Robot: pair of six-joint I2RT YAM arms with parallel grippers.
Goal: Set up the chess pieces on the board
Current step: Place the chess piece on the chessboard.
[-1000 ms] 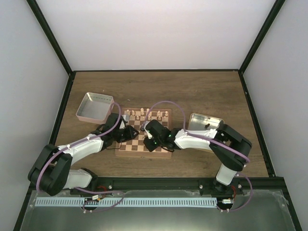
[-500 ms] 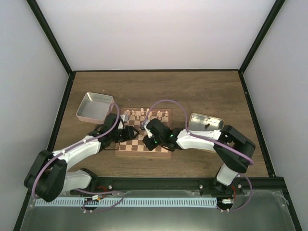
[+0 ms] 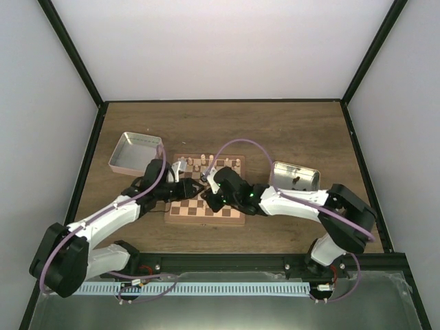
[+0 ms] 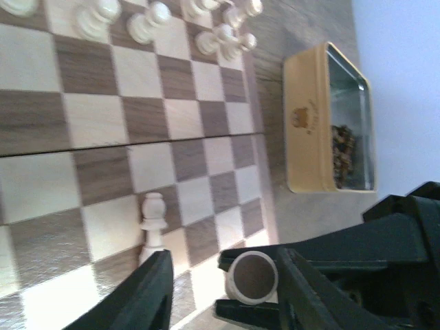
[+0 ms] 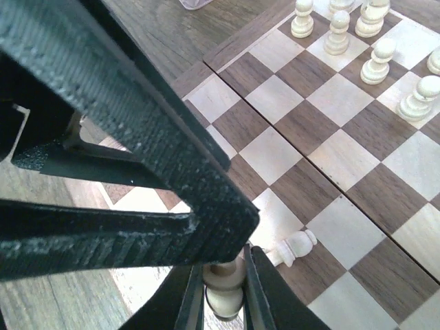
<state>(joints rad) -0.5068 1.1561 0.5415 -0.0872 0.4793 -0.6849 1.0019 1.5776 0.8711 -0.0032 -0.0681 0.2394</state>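
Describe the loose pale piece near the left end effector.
On the near half of the square brown-and-cream checked wooden chessboard, a small pale cream turned piece rests free. Its neighbour is clamped in the right end effector; all others crowd the far edge.

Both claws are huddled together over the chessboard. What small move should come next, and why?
Probably the left gripper should close on the piece. It stands open around the piece that the right gripper pinches over the board, so it can take the piece over. A pawn seems to lie on its side close by, so a gentle close should avoid knocking it.
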